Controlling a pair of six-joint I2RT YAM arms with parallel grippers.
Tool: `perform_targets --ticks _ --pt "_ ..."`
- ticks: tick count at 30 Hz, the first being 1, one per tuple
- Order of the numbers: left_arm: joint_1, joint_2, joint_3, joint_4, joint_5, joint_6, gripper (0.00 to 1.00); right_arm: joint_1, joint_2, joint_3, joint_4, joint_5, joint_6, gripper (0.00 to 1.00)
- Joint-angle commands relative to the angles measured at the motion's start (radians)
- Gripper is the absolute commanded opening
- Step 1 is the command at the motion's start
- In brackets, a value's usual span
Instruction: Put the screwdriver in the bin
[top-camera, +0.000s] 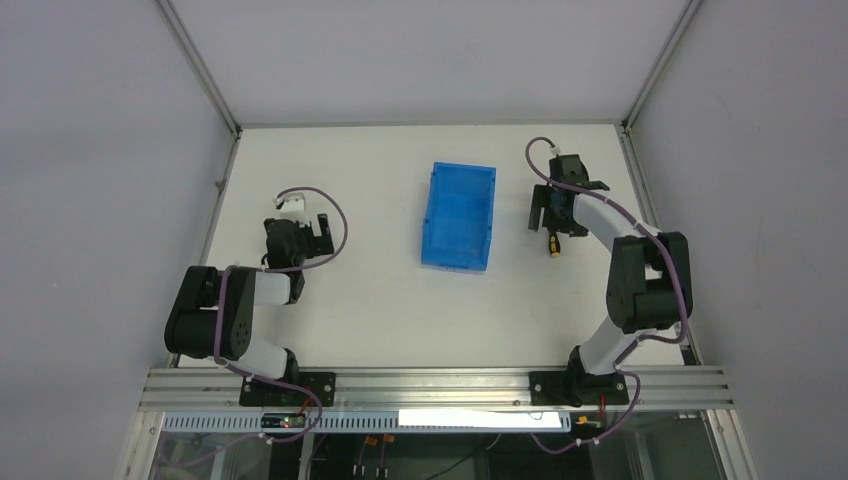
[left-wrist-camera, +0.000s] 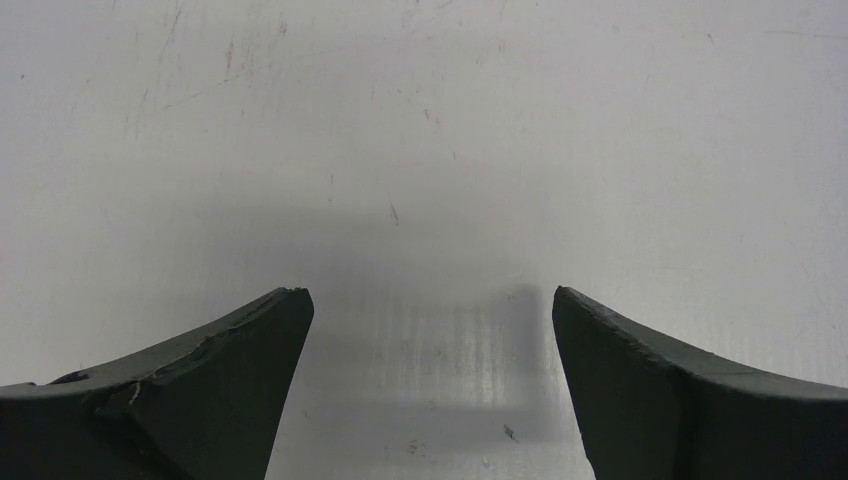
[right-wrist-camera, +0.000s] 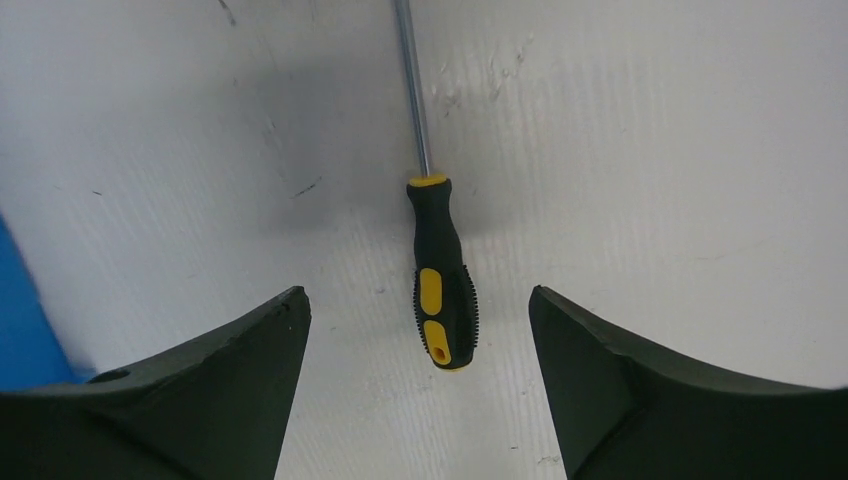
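The screwdriver (right-wrist-camera: 443, 290) lies flat on the white table, black handle with yellow inserts nearest me and thin metal shaft (right-wrist-camera: 411, 90) running away. My right gripper (right-wrist-camera: 418, 292) is open and hangs above it, with the handle end between the two fingers and touching neither. In the top view only the handle end of the screwdriver (top-camera: 553, 246) shows below my right gripper (top-camera: 550, 215). The blue bin (top-camera: 458, 215) stands at the table's middle, to the left of the screwdriver. My left gripper (top-camera: 320, 232) is open and empty over bare table (left-wrist-camera: 431, 291).
A blue edge of the bin (right-wrist-camera: 20, 310) shows at the left of the right wrist view. Metal frame posts stand at the table's back corners (top-camera: 236, 128). Purple cables loop over both arms (top-camera: 340, 225).
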Motion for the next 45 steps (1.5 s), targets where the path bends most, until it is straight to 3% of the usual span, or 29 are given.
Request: perform_targets --ticks 1,10,12,16,18,25,32,45 --pt "0.008 -0.001 0.020 0.039 0.020 -0.006 1.00 -0.012 0.080 0.068 -0.113 -0.059 -0.042 0.81" --pt "0.008 -0.002 0.020 0.041 0.020 -0.006 1.00 -0.026 0.221 0.087 -0.078 -0.098 -0.084 0.55" --pt "0.008 -0.001 0.020 0.039 0.019 -0.006 1.00 -0.026 0.236 0.089 -0.077 -0.096 -0.088 0.43" --pt "0.008 -0.002 0.020 0.040 0.020 -0.006 1.00 -0.026 0.229 0.098 -0.099 -0.086 -0.098 0.10" --pt "0.008 -0.001 0.020 0.039 0.020 -0.006 1.00 -0.026 0.203 0.114 -0.127 -0.087 -0.101 0.00" --pt "0.008 0.000 0.020 0.039 0.020 -0.005 1.00 -0.012 0.026 0.233 -0.295 -0.066 -0.071 0.00" --pt "0.008 -0.001 0.020 0.039 0.021 -0.006 1.00 0.055 -0.047 0.431 -0.486 -0.023 -0.030 0.00" --pt "0.008 -0.001 0.020 0.039 0.020 -0.006 1.00 0.358 0.045 0.815 -0.599 0.077 0.106 0.00"
